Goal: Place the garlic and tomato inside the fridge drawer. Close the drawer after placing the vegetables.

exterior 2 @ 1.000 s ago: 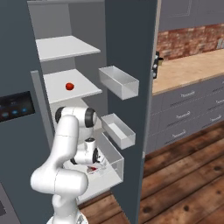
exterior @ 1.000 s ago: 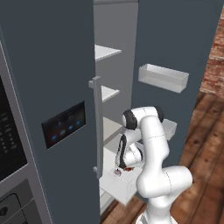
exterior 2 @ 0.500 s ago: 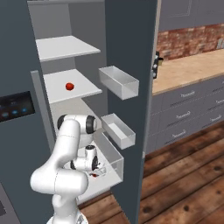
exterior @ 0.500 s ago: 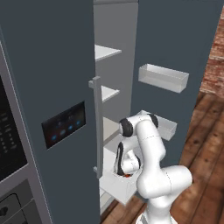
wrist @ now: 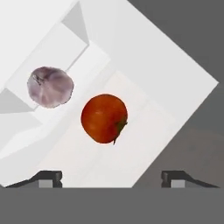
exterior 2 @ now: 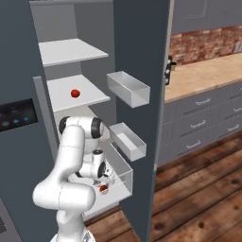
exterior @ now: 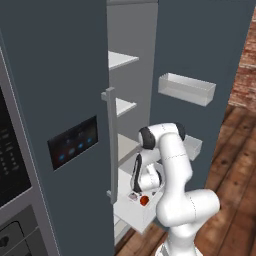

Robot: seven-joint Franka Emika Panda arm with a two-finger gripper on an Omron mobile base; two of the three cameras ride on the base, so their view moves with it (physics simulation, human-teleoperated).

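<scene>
With the tomato [wrist: 104, 118] and garlic [wrist: 50, 86] both lying on the white floor of the pulled-out fridge drawer [exterior 2: 124, 171], the gripper [wrist: 113, 178] hangs directly above them, spread wide and empty, so closing calls for a push on the drawer's front.

Tomato [wrist: 104, 118] and garlic [wrist: 50, 86] lie in open drawer [wrist: 175, 83].

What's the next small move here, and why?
Probably lift the gripper clear of the fridge drawer, then push the drawer shut. The garlic and tomato both lie on the drawer's white bottom, the fingers are spread with nothing between them, and the drawer stands pulled out.
</scene>
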